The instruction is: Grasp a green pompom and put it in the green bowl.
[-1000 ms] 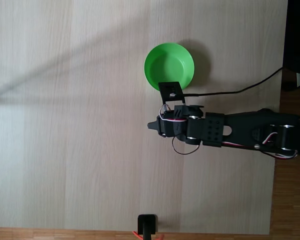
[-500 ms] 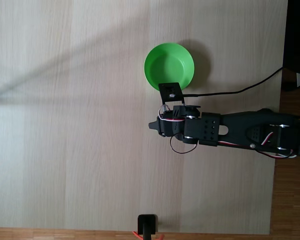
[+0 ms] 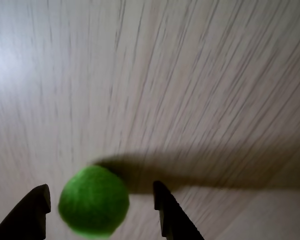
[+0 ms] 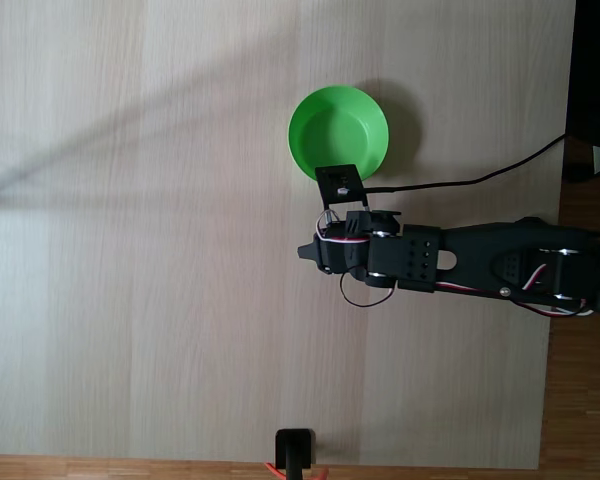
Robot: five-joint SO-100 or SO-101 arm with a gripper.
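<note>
In the wrist view the green pompom [image 3: 94, 207], a fuzzy bright-green ball, lies on the pale wood table between my two black fingertips [image 3: 166, 210]. My gripper [image 3: 100, 186] is open, with a gap on each side of the ball. In the fixed view the gripper [image 4: 313, 252] points almost straight down at the end of the black arm, and the arm hides the pompom. The green bowl [image 4: 338, 132] stands on the table just above the gripper in that view, and nothing shows inside it.
A black cable [image 4: 480, 180] runs from the wrist camera mount to the right edge of the table. A small black stand [image 4: 294, 450] sits at the bottom edge. The table top [image 4: 130, 300] ends at the right, where darker floor shows.
The arm's forward links have shifted slightly to the left; the gripper tip stays at almost the same spot beside the bowl.
</note>
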